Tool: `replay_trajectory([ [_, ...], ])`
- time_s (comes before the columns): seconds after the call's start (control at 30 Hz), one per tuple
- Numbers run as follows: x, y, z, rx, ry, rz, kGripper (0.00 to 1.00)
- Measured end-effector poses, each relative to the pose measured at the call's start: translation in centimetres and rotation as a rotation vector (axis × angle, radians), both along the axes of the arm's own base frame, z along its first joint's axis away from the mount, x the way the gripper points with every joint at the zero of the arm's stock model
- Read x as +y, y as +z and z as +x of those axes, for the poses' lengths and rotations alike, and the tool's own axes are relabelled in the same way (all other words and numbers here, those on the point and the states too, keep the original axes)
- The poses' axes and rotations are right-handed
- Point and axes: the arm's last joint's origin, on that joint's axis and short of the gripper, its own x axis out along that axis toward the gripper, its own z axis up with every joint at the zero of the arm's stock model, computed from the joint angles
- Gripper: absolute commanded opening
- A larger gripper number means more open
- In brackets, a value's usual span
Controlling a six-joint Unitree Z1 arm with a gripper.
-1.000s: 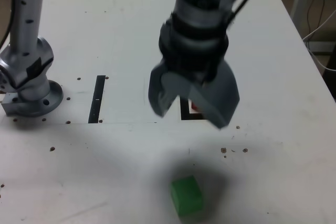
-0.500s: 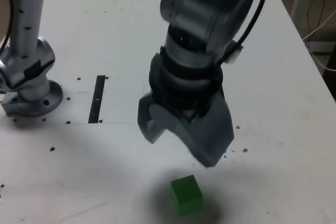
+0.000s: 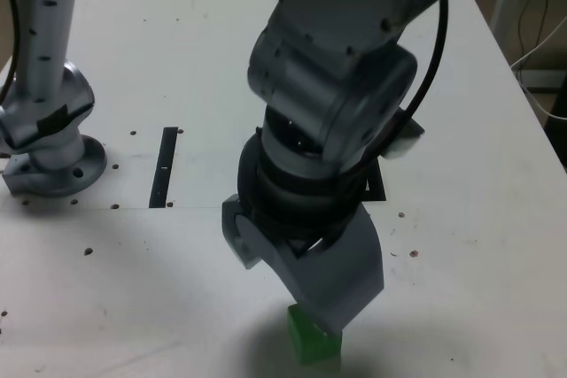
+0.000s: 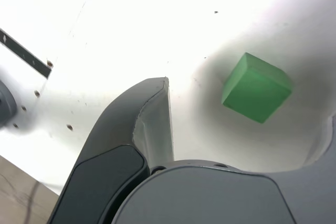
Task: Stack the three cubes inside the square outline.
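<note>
Tool (image 3: 306, 285), jaws wide and empty, should centre over the green cube (image 4: 256, 87) near the tabletop's (image 3: 496, 130) front edge before closing.

Overhead light is falling evenly across the white worktop (image 3: 496, 130) in the exterior view, where the picture is looking soft and slightly grainy, and the gripper (image 3: 306, 276) is casting a diffuse shadow around the green cube (image 3: 312, 343). In the wrist view the worktop is washing out to near-pure white glare, while the cube is sitting in grey shade.
</note>
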Motion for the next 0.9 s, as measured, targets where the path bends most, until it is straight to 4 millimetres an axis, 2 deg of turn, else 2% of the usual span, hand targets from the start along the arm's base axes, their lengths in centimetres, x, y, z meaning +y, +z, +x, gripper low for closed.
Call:
replay_trajectory([
  [0.37,-0.7,-0.7,0.1,0.014,-0.233,0.043,0.99],
  [0.9,-2.0,-3.8,1.2,0.031,-0.254,0.074,0.96],
])
